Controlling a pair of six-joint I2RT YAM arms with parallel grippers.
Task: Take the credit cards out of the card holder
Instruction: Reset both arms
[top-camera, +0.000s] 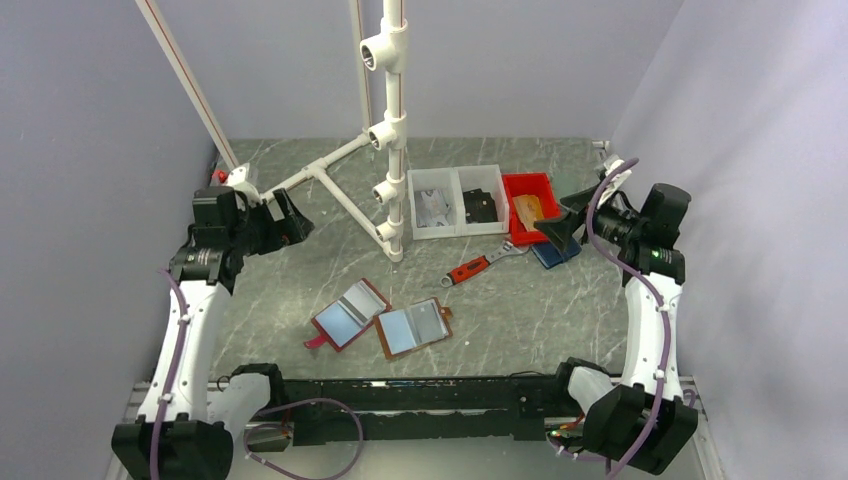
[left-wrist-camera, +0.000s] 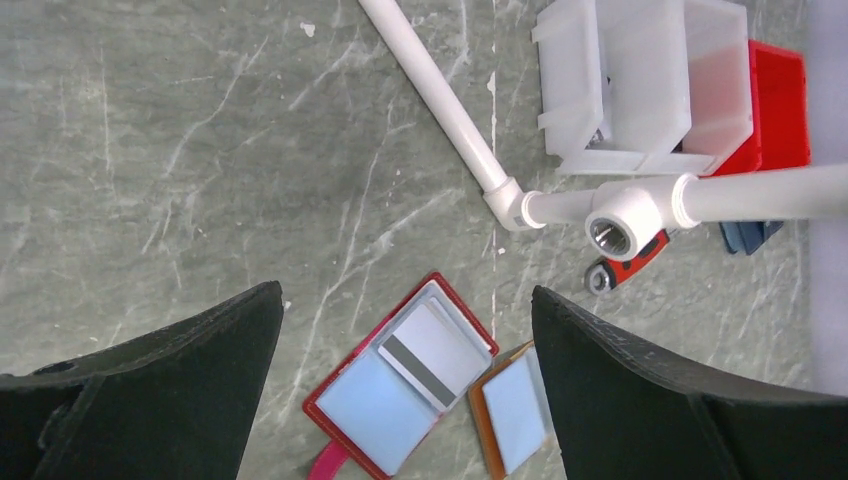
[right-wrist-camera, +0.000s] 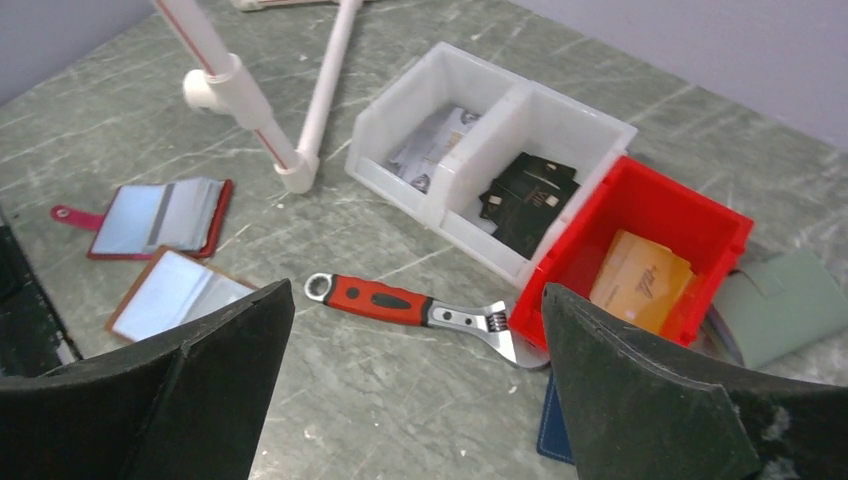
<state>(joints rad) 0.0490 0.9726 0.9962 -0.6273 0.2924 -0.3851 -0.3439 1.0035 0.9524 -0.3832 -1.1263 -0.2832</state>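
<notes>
One red card holder (top-camera: 348, 314) and one brown card holder (top-camera: 412, 327), two in all, are noted lying open side by side, framed between the wide-spread, empty fingers of the left gripper (left-wrist-camera: 405, 292) and off to the left of the right gripper (right-wrist-camera: 418, 290), likewise spread and empty, one wrench (right-wrist-camera: 410, 305) being seen between its fingers.

Robotics lab: enclosed grey marbled table (top-camera: 300, 200), white pipe frame (top-camera: 392, 130), parts bins (top-camera: 458, 202).

Glossy plastic-sleeved red card holder (top-camera: 348, 314); matt veined table (top-camera: 560, 310); smooth plastic pipes (top-camera: 396, 100)
</notes>
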